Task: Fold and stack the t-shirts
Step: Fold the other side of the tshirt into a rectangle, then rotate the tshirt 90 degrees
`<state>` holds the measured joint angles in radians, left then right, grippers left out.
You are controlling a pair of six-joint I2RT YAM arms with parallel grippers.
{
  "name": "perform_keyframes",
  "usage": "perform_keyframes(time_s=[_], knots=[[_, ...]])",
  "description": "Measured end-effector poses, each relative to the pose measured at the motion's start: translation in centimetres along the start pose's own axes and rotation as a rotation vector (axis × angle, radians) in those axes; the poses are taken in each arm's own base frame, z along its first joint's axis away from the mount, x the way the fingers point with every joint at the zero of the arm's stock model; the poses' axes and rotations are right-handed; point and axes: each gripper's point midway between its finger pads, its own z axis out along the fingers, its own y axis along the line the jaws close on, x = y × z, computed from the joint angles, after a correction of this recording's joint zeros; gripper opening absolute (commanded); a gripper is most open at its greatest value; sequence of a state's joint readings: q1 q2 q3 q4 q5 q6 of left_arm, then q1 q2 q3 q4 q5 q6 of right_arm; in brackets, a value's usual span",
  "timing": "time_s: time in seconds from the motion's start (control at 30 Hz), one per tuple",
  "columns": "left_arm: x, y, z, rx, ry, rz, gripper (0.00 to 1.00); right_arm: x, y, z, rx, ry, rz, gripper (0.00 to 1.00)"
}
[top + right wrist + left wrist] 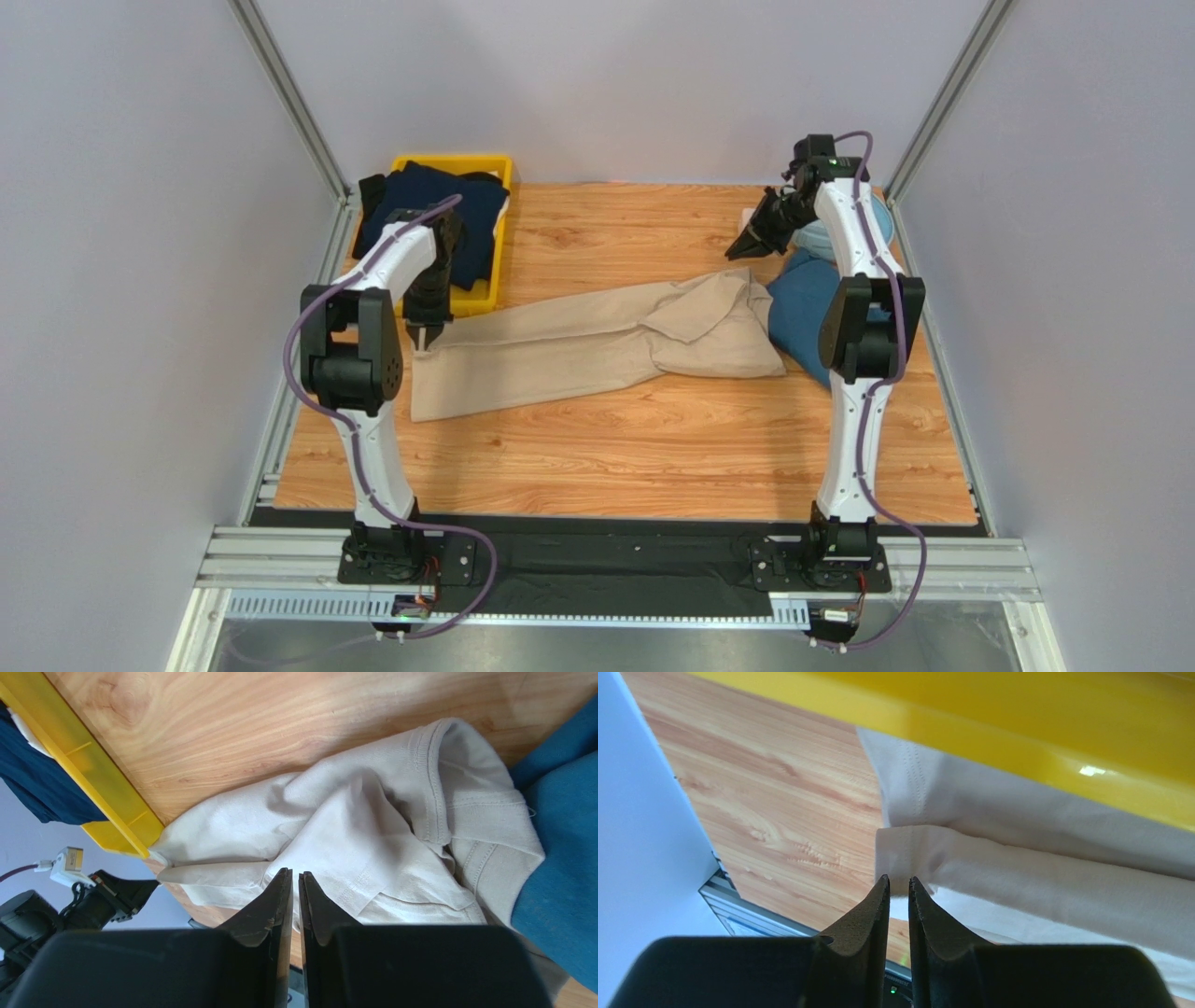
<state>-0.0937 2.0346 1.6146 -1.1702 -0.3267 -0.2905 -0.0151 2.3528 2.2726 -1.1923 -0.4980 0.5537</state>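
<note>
top external: beige t-shirt (561,357) beside yellow bin (473,297)

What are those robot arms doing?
The big beige cotton t-shirt lies rumpled across the wooden table. The left gripper is at its left end, the right gripper raised near its bunched end, both slightly open, empty. A teal-blue t-shirt lies beside it; a navy t-shirt is in the yellow bin.
</note>
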Motion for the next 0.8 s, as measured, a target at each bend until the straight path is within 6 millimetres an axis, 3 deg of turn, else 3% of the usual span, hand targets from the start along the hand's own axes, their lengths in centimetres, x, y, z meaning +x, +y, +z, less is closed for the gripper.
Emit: perform_keyframes(time_s=[0.23,0.37,0.43,0.53,0.6,0.7,0.8], knots=[[-0.5,0.6,-3.8,0.062,-0.089,-0.039,0.22,-1.4,-0.7,-3.0,0.038,-0.078,-0.009,0.14],[-0.1,-0.2,-6.0,0.137,-0.145,-0.05,0.23,-0.6,-1.7,-5.7,0.07,-0.097,-0.017,0.15],[0.7,-1.0,-6.6,0.162,-0.153,-0.037,0.24,1.0,-2.1,-6.8,0.099,-0.093,-0.038,0.15],[2.3,-3.6,-7.0,0.21,-0.152,0.023,0.23,5.3,-2.1,-7.3,0.148,-0.04,-0.098,0.14],[3.3,-6.1,-7.1,0.244,-0.146,0.084,0.23,9.2,-2.2,-6.3,0.185,0.033,-0.153,0.13],[4.5,-10.0,-7.1,0.287,-0.131,0.171,0.22,12.8,-3.1,-4.0,0.236,0.137,-0.194,0.12],[5.7,-13.7,-6.2,0.321,-0.093,0.241,0.21,14.7,-5.2,-2.5,0.303,0.212,-0.194,0.12]])
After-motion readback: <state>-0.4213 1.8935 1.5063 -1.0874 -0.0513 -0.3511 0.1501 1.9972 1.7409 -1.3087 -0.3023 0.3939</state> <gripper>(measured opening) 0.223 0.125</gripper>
